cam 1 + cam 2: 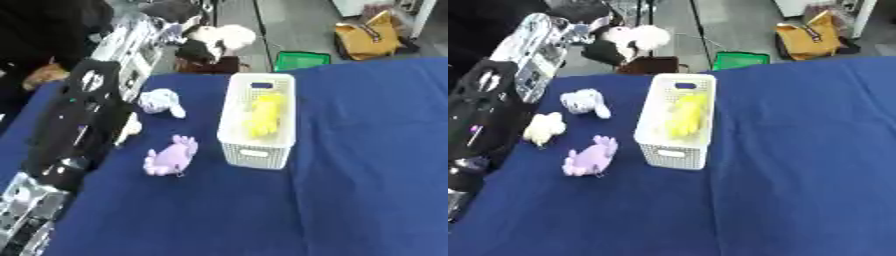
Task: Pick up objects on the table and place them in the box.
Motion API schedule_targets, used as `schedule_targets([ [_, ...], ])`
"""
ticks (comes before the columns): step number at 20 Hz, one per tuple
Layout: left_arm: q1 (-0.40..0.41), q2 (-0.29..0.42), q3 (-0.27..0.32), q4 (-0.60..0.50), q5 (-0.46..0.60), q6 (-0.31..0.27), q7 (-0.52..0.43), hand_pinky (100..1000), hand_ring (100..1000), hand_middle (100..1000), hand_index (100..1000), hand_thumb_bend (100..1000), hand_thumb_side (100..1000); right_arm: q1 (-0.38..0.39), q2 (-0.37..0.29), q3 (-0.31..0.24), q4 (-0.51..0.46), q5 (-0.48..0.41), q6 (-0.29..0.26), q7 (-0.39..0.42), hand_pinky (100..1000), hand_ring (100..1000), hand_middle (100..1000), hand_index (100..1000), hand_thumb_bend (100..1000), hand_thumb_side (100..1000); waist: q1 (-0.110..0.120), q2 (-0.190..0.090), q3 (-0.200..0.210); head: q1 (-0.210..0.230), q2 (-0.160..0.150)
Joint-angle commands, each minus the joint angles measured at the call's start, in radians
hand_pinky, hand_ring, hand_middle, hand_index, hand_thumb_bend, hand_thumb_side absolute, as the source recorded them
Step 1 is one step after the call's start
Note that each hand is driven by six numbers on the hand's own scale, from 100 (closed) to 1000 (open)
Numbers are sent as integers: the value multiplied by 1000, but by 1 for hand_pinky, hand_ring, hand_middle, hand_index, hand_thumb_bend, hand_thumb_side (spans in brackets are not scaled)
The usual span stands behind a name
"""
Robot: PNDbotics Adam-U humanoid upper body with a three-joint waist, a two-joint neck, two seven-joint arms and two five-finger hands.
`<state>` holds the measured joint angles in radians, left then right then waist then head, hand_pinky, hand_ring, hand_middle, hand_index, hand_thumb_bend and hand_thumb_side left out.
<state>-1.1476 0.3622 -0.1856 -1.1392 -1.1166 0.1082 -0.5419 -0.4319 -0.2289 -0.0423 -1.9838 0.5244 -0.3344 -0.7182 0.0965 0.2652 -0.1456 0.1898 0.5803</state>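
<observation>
My left arm (pixel 79 125) fills the left side of both views, black and bulky, stretched out over the blue desk (pixel 367 150), and the silver hand at its end shows at the far side of the desk, its fingers partly closed on a white and black toy. My right hand shows nowhere.

The white box (pixel 234 120) stands near the middle of the desk, long side running away from me, and a yellow toy (pixel 265 116) already lies inside it. Three soft toys are left on the cloth to the left of the box: a purple toy (pixel 171 156) nearest me and just beside the box's near corner, a pale grey toy (pixel 160 101) further back, and a cream toy (pixel 543 128) furthest left, right at the edge of my arm and half hidden by it in the left eye view.

I judge the step in hand to be carrying the white and black toy to the box. To do it well I should keep my fingers closed on the toy and hold it high while swinging right. The box wall is tall, so I must clear its rim fully, then release over the free end rather than on the yellow toy.
</observation>
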Motion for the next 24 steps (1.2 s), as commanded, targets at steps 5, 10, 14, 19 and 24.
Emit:
schedule_targets([
  [5, -45, -49, 1, 77, -32, 1, 75, 381, 467, 484, 553, 100, 652, -27, 3, 5, -16, -12, -8, 6, 832, 867, 691, 745, 100, 925, 2, -11, -23, 14, -3],
  [10, -43, -79, 18, 154, -46, 13, 128, 375, 464, 481, 549, 100, 646, -38, 9, 7, -16, -14, -13, 5, 832, 867, 691, 745, 100, 922, 7, -3, -35, 16, 0],
  [14, -45, -90, 34, 207, -41, 24, 151, 381, 471, 486, 555, 100, 648, -45, 11, 7, -16, -16, -16, 5, 832, 867, 691, 745, 100, 921, 11, 5, -44, 18, -1],
  [19, -49, -104, 59, 280, -15, 28, 165, 447, 516, 542, 621, 100, 679, -53, 12, 8, -16, -18, -18, 6, 832, 867, 691, 745, 100, 920, 13, 13, -53, 21, -8],
  [24, -45, -112, 72, 323, -20, 21, 158, 513, 573, 613, 701, 157, 703, -56, 13, 8, -16, -20, -18, 5, 832, 867, 691, 744, 100, 918, 12, 18, -56, 20, -12],
])
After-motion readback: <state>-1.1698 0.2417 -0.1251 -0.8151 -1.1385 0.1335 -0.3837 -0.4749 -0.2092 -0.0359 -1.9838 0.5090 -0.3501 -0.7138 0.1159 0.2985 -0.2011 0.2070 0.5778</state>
